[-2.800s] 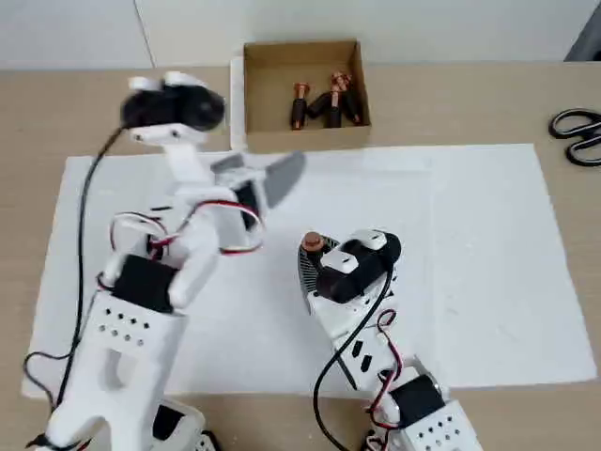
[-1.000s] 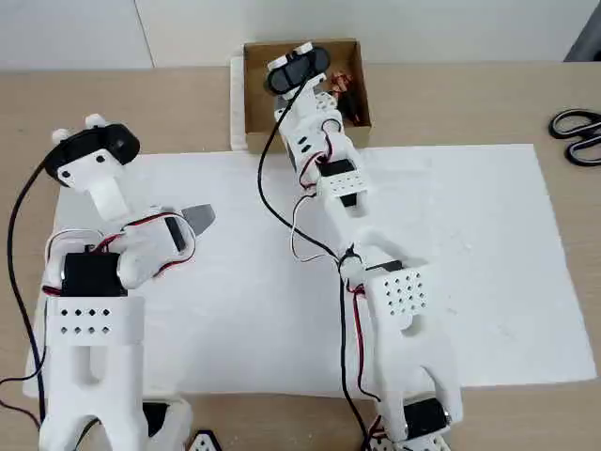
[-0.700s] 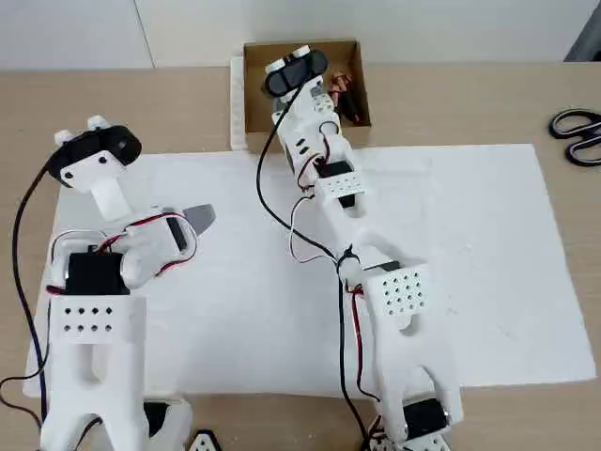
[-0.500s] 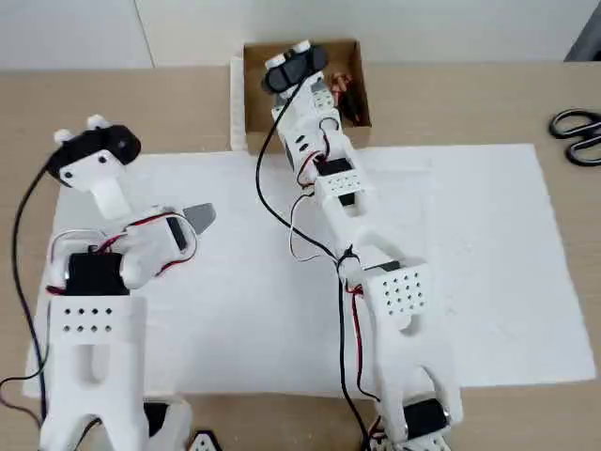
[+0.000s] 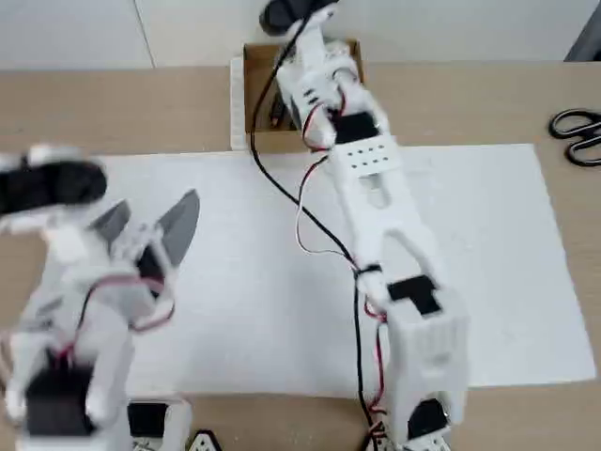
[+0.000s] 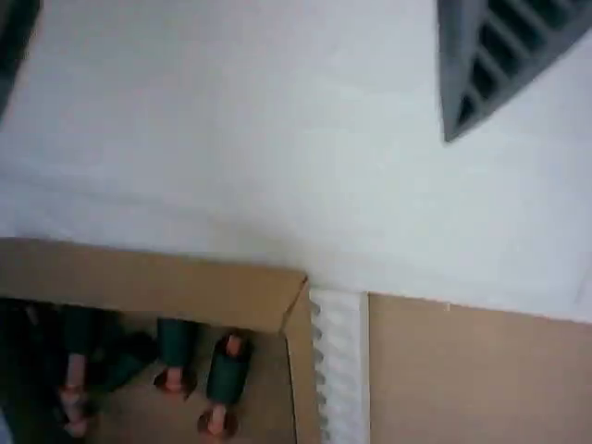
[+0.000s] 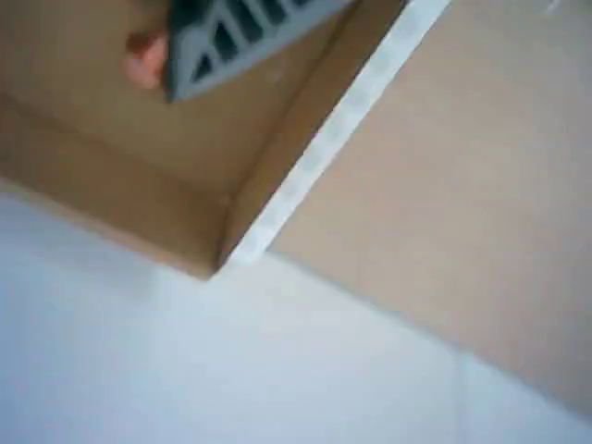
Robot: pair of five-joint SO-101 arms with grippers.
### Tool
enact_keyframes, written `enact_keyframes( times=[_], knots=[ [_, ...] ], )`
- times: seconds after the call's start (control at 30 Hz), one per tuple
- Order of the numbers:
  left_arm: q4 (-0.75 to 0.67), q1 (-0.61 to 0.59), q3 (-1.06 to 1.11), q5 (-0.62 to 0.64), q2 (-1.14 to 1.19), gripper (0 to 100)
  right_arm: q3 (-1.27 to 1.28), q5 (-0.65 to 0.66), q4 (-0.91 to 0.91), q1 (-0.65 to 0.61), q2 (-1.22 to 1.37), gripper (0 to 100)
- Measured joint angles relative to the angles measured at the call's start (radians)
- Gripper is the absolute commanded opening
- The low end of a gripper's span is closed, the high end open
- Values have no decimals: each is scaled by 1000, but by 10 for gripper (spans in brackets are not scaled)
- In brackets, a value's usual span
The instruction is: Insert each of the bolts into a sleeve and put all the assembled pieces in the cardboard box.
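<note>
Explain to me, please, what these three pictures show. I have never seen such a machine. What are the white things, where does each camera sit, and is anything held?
The white things are two small robot arms side by side at a wooden table. One picture looks down from a fixed camera above; the other two come from a camera on each arm's wrist. The left arm is over a white sheet, its grey fingers open and empty. The right arm stretches to the cardboard box. The left wrist picture shows bolts in dark sleeves lying in that box. The right wrist picture shows a copper bolt head above the box floor; whether it is held, I cannot tell. Scissors lie at the right.
</note>
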Motion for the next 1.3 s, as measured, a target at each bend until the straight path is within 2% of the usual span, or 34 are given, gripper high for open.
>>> enact_keyframes(
  times=[0.3,0.47,0.57,0.7,0.8,1.1,1.23,1.3],
  knots=[
    [-135,0,381,-8,-519,288,-2,0,681,-43,-499,157],
    [-160,0,520,-8,-548,288,26,0,990,-31,-712,157],
    [-163,0,594,-8,-549,288,163,0,1033,35,-839,157],
    [-163,0,694,-8,-542,288,422,0,1036,77,-1074,157],
    [-163,0,741,-8,-560,288,666,0,970,141,-1290,157],
    [-207,0,847,-8,-562,288,1585,3,486,311,-1926,155],
    [-262,0,948,-8,-562,288,1926,98,330,333,-2180,156],
    [-281,0,980,-8,-562,288,2010,169,276,336,-2209,156]
  ],
)
